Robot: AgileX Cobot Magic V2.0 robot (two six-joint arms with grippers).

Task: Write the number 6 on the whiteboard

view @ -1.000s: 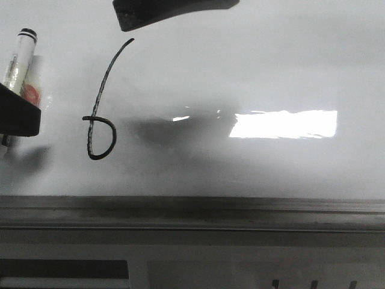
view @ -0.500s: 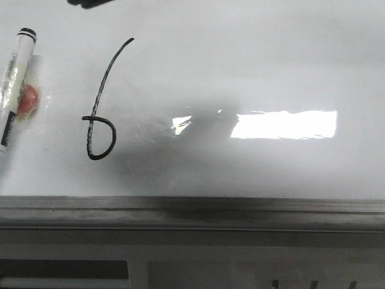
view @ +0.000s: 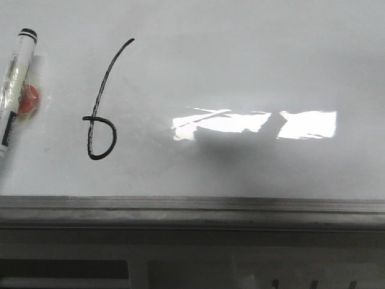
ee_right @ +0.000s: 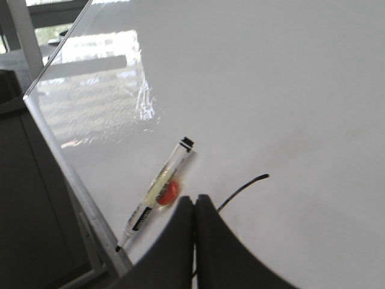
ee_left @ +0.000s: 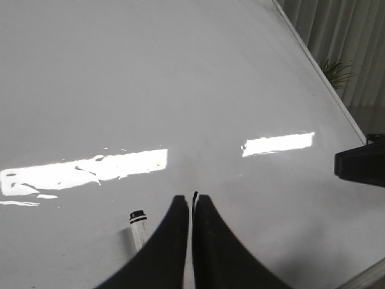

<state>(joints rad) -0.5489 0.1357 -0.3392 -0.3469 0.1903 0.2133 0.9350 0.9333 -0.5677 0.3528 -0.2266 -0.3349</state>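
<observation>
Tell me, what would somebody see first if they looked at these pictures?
First comes the black number 6, drawn on the left part of the whiteboard. Next is the bright glare to its right, about level with its loop. A marker lies at the board's left edge with something small and red beside it.
</observation>
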